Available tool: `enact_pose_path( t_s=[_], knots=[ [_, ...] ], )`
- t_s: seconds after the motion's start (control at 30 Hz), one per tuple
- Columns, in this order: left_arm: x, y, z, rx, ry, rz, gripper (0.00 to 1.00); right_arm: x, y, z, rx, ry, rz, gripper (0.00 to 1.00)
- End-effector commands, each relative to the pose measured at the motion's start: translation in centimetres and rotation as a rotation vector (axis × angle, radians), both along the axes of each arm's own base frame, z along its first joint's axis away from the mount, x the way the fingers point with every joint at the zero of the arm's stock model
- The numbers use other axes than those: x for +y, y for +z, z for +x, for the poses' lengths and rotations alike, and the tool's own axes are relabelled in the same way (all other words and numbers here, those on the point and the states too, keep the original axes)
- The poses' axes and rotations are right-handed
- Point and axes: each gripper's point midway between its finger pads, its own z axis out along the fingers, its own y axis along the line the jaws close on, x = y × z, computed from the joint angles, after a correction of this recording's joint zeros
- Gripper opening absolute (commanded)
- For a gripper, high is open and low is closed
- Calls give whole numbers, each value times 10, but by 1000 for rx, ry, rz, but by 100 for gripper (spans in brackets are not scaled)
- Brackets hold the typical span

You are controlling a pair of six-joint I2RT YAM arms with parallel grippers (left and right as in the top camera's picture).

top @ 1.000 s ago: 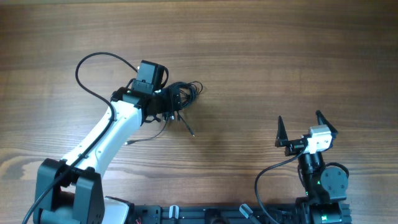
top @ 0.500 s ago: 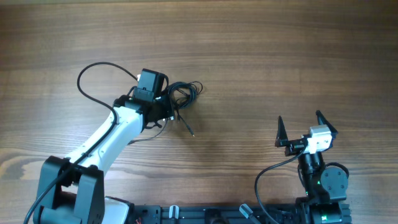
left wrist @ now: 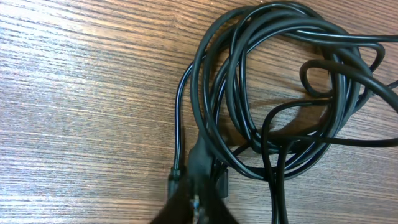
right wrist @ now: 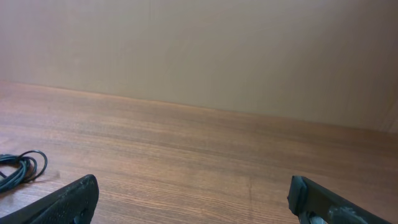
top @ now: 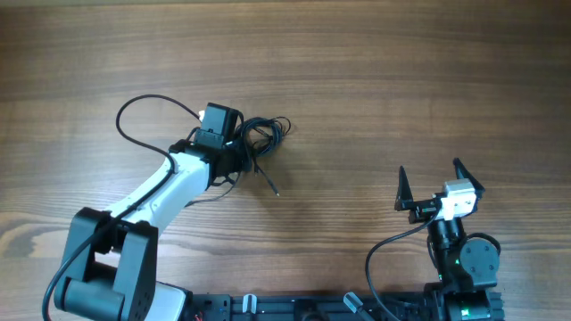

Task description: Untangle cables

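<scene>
Lying coiled: thin black cables (left wrist: 199, 93) | loops overlapping | left pincer (left wrist: 196, 186) pinching strand

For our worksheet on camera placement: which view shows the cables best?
Left wrist: the cables fill the right half of the frame, loops distinct. Overhead shows only a small tangle; right wrist catches a bit at its left edge.

Thin black cables (top: 260, 134) lie in a loose, overlapping coil flat on the wooden surface (top: 401, 89), left of centre, with several loops crossing one another and one straight strand trailing toward the near side, ending in a small pale-tipped plug (top: 276, 192).
</scene>
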Motion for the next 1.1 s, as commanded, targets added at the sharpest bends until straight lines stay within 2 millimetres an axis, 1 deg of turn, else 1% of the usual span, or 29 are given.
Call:
enact_pose_path(
  t_s=[0.0, 0.07, 0.1, 0.17, 0.23, 0.3, 0.33, 0.37, 0.43, 0.47, 0.5, 0.63, 0.77, 0.87, 0.9, 0.93, 1.0, 1.03, 1.07],
  knots=[
    [-1, -6, -5, 18, -7, 2, 4, 2, 2, -1, -11, 15, -8, 100],
    [-1, -6, -4, 15, -7, 1, 6, 2, 2, -1, -11, 15, -8, 100],
    [-1, -5, -3, 10, -7, 0, 4, 2, 2, -1, -10, 15, -8, 99],
    [-2, -5, -2, 5, -11, 0, 4, 2, 2, -1, -10, 15, -8, 100],
    [-1, 3, 2, -18, -7, -4, 4, 2, 2, -1, -11, 15, -8, 100],
    [-3, 22, 7, -72, -6, -21, 4, 2, 2, -1, -10, 15, -8, 100],
    [-4, 39, 10, -123, -6, -37, 4, 2, 2, -1, -10, 15, -8, 100],
    [-4, 51, 11, -156, -6, -48, 4, 2, 2, -1, -11, 15, -8, 100],
    [-5, 70, 13, -208, -6, -65, 4, 2, 2, -1, -10, 15, -8, 100],
    [-5, 74, 12, -219, -7, -69, 4, 2, 2, -1, -11, 15, -8, 100],
    [-6, 73, 11, -212, -9, -70, 4, 2, 2, -1, -10, 16, -8, 100],
    [-1, 58, -4, -130, -5, -46, 9, 2, 2, -1, -10, 15, -8, 100],
    [1, 44, -13, -66, -8, -30, 11, 2, 2, -1, -11, 15, -8, 100],
    [-3, 34, -16, -30, -18, -44, 18, 2, 2, -1, -11, 15, -8, 100],
    [-3, 30, -17, -17, -19, -43, 26, 2, 2, -1, -10, 15, -8, 100],
    [-3, 27, -17, -8, -21, -40, 43, 2, 2, -1, -11, 15, -8, 100],
    [-3, 22, -18, 8, -21, -35, 78, 2, 2, -1, -11, 15, -8, 100],
    [-4, 18, -19, 20, -23, -36, 84, 2, 2, -1, -10, 15, -8, 100],
    [-5, 16, -20, 30, -27, -44, 86, 2, 2, -1, -10, 15, -7, 100]
  ],
)
